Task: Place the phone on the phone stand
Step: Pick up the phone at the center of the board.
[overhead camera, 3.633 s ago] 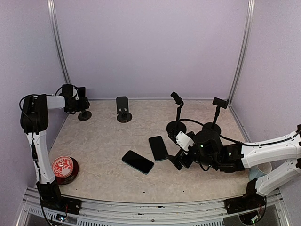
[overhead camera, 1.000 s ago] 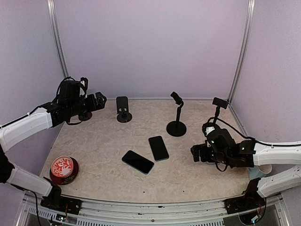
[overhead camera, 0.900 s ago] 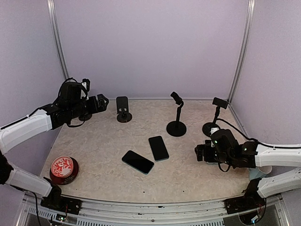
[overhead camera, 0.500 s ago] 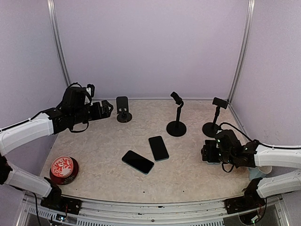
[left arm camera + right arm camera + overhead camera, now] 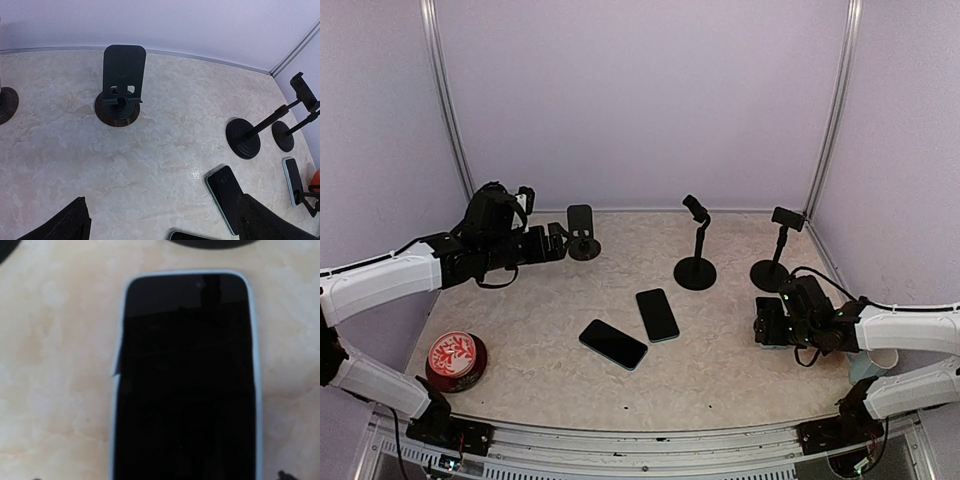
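A flat black phone stand (image 5: 582, 232) stands at the back left and also shows in the left wrist view (image 5: 122, 75). Two dark phones (image 5: 614, 343) (image 5: 657, 314) lie flat mid-table. My left gripper (image 5: 558, 246) is open and empty, just left of that stand, its fingers (image 5: 75, 222) wide apart. My right gripper (image 5: 768, 330) points down over a third phone in a light blue case (image 5: 185, 380), which lies flat near a stand base. Its fingertips (image 5: 282, 475) show only at the frame's bottom corners, wider than the phone. That phone is partly hidden in the top view.
Two tall stands with round bases (image 5: 695, 272) (image 5: 769, 275) stand at the back right. A red round tin (image 5: 456, 358) sits at the near left. Another stand's base (image 5: 5, 102) is at the far left. Walls close off three sides.
My left arm has swung right along the back, up to the flat stand. My right gripper has moved right, from beside the middle phones to near the right stand's base.
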Robot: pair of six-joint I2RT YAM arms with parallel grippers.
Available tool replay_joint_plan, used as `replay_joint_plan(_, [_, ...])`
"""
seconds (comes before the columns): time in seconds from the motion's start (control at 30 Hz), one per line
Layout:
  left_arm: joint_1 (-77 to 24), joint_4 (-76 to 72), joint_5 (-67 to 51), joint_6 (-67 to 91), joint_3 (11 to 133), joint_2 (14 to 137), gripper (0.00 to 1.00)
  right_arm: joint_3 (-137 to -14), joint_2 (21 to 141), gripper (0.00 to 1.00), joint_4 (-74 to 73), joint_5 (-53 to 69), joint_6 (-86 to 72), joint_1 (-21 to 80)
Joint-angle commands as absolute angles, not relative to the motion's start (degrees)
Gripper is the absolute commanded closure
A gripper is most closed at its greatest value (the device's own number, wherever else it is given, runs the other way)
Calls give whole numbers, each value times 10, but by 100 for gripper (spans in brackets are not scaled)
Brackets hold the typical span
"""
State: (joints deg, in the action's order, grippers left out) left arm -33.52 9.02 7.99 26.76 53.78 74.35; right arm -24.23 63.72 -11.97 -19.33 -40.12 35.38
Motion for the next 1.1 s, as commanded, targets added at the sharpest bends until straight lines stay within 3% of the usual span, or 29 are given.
replay_joint_plan(0.0, [-341, 78, 88, 274, 530, 737, 1, -244, 669, 0, -101, -187, -399, 340])
replay_joint_plan(0.97, [-346, 77, 95, 284, 517, 723, 1, -280, 812, 0, -70, -177, -377, 332])
replay_joint_plan(1.07, [-346, 76, 97, 284, 515, 722, 1, -280, 813, 5, -69, -175, -377, 332])
